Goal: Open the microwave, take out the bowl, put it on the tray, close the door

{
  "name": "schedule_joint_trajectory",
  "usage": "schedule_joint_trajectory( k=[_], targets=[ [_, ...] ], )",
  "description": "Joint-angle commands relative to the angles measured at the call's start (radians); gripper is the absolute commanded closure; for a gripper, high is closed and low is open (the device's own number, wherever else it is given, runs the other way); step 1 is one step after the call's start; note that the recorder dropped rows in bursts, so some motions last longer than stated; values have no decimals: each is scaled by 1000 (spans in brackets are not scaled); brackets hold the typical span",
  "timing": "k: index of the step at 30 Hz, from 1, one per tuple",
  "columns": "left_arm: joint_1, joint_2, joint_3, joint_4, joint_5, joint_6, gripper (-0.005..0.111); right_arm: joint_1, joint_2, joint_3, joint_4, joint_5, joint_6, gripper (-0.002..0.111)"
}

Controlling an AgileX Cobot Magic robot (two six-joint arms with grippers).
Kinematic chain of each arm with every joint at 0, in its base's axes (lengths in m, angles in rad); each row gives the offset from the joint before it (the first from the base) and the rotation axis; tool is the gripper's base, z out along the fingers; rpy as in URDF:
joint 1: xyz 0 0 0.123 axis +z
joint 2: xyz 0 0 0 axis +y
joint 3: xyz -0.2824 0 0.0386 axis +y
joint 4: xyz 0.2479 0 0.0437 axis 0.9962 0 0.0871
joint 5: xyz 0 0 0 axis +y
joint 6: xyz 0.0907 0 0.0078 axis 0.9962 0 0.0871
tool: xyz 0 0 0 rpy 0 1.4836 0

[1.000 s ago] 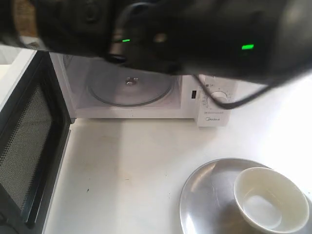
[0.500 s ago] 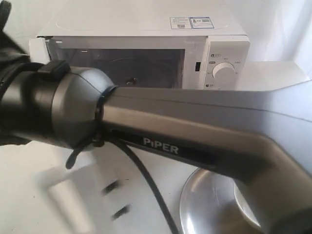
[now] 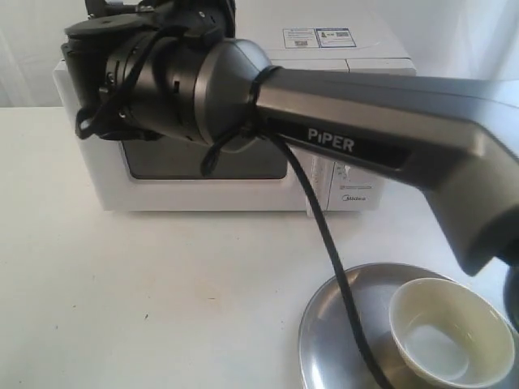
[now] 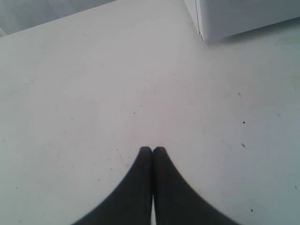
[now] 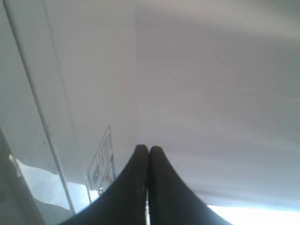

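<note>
Swinging shut just now, the door (image 3: 162,162) sits flat on the microwave (image 3: 369,61) by the right fingers (image 5: 136,187), pressed together and empty like the left fingers (image 4: 138,187) over the counter (image 3: 162,284), and the bowl (image 3: 450,340) sits on the tray (image 3: 340,324), away from both, so the job looks done.

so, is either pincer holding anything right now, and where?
Nothing held. Left pincer and right pincer are both shut empty; the bowl sits free on the tray.

- door (image 3: 162,162): open a second ago; now apparently shut flush on the microwave (image 3: 357,194), though partly hidden.
- right arm (image 3: 365,138): shifted; now crosses the microwave front, reaching upper left.
</note>
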Motion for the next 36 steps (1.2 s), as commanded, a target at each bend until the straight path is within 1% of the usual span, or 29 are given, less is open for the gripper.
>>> schedule_joint_trajectory(
  k=[1,3,6,9,14,17,19,22,24,26,28,36],
  targets=[
    [-2,-2,-2,-8,0,-3,107,-12,-13,1,63,9,27,108],
    [-2,-2,-2,-8,0,-3,107,-12,-41,1,114,9,101,108],
    [-2,-2,-2,-8,0,-3,107,-26,-128,12,286,9,237,108],
    [-2,-2,-2,-8,0,-3,107,-23,-260,104,427,-3,241,108],
    [-2,-2,-2,-8,0,-3,107,28,-506,348,584,-136,242,108],
    [-2,-2,-2,-8,0,-3,107,72,-676,545,665,-245,253,108],
    [-2,-2,-2,-8,0,-3,107,108,-802,680,732,-341,307,108],
    [-2,-2,-2,-8,0,-3,107,149,-962,854,905,-524,352,108],
    [-2,-2,-2,-8,0,-3,107,158,-1051,953,1025,-585,352,108],
    [-2,-2,-2,-8,0,-3,107,158,-1119,1009,1120,-572,352,108],
    [-2,-2,-2,-8,0,-3,107,158,-1167,1044,1175,-553,352,108],
    [-2,-2,-2,-8,0,-3,107,158,-1285,1071,1179,-501,352,108]
  ],
)
